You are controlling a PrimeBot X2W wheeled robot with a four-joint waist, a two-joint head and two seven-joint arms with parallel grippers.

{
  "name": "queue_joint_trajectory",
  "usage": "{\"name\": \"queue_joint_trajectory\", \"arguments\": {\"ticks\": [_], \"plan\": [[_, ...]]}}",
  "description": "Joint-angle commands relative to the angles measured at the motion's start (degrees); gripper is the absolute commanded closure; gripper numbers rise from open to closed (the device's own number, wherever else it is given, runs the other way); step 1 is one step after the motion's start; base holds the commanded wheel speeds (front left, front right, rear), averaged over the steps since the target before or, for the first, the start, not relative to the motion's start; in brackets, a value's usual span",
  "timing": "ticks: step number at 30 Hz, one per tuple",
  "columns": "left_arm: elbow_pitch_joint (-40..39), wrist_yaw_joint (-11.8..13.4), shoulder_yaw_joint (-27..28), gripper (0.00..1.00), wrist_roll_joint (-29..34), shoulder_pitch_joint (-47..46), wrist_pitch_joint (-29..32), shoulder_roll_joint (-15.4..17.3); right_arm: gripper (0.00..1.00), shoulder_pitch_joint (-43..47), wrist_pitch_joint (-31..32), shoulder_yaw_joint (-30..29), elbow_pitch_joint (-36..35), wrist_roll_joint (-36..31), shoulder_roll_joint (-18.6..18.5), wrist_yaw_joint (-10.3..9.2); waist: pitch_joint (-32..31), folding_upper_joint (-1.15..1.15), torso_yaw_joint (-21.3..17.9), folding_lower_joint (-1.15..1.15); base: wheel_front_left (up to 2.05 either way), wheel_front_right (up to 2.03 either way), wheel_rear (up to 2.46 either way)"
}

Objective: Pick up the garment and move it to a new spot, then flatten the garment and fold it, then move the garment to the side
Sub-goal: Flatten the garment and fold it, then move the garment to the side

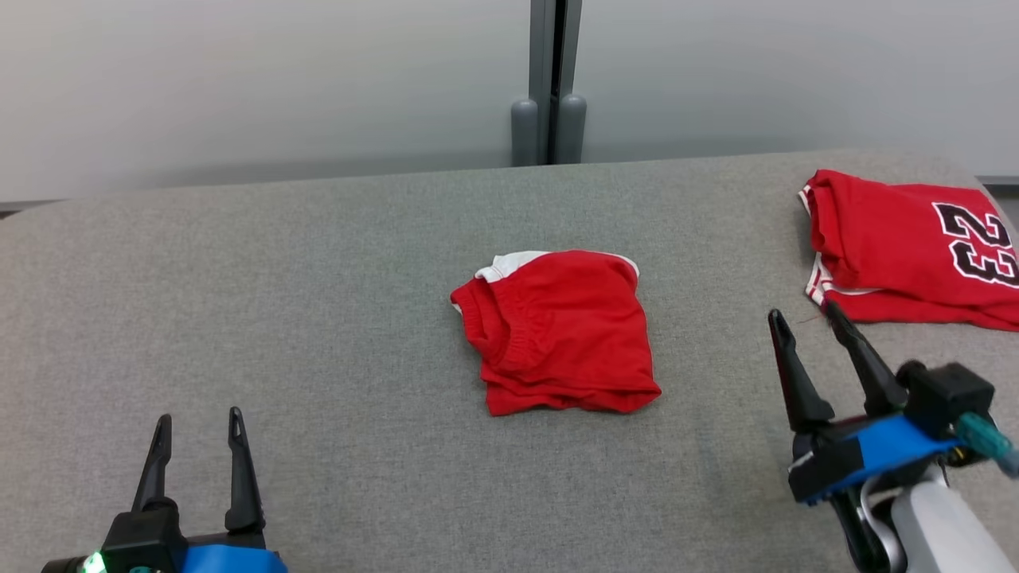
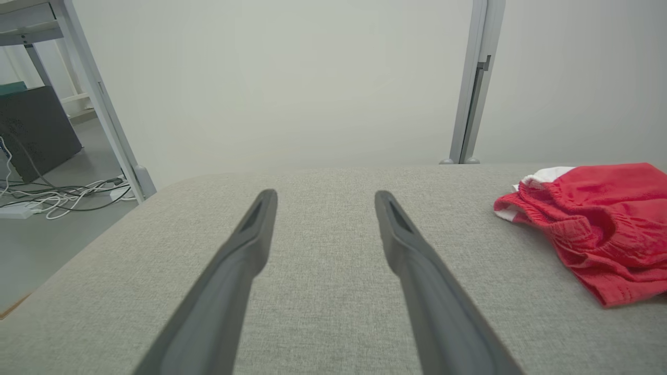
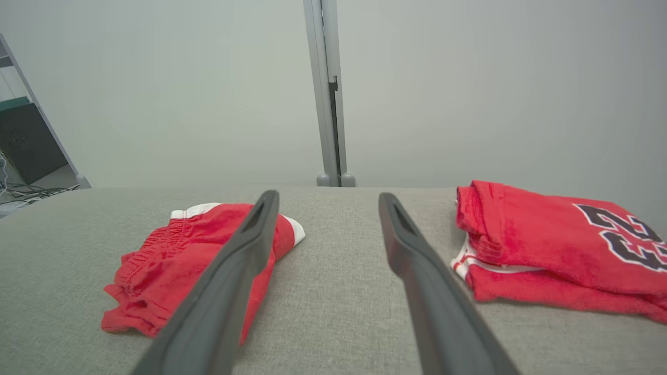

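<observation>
Grey fabric worktop [image 1: 318, 263] before a pale wall. Folded red shorts [image 1: 561, 330] lie at its centre, and a folded red jersey [image 1: 899, 247] lies far right. Left claw [image 1: 199, 415] and right claw [image 1: 801, 312] stand wide, empty. The right claw hovers high above the worktop, short of the jersey and well clear of its edge.

The right end effector [image 1: 804, 312] stands with its fingers spread and empty, its tips high above the desk, short of the near left corner of a folded red jersey [image 1: 892, 247] numbered 23. The folded red shorts [image 1: 557, 330] lie well to its left on the grey desk [image 1: 318, 278], ahead and right of the left end effector [image 1: 199, 417], which is also spread and empty.
</observation>
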Motion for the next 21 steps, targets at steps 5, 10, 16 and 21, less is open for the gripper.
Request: {"name": "queue_joint_trajectory", "arguments": {"ticks": [5, 10, 16, 21], "plan": [[0.65, -0.28, 0.07, 0.00, 0.36, 1.46, -0.23, 0.73, 0.00, 9.29, -0.27, -5.94, -6.79, -5.28, 4.47, 0.01, -2.29, 0.01, 0.30, 0.00, 0.00, 0.00, 0.00], [1.79, -0.29, -0.10, 0.00, 0.54, 2.58, -0.23, 1.32, 0.00, 14.33, -0.28, -8.13, -10.07, -8.90, 7.32, 0.01, -3.94, 0.01, 0.72, 0.00, 0.00, 0.00, 0.00], [2.75, -0.38, -0.61, 0.00, 0.43, 3.54, 0.32, 1.86, 0.00, 17.29, 1.14, -8.62, -11.18, -11.36, 9.05, 0.01, -5.39, 0.01, 1.24, 0.00, 0.00, 0.00, 0.00], [1.59, -0.32, -0.86, 0.00, 0.09, 3.92, 1.71, 2.12, 0.00, 18.18, 2.47, -8.82, -11.91, -12.36, 9.53, 0.01, -5.83, 0.01, 1.55, 0.00, 0.00, 0.00, 0.00]]}}
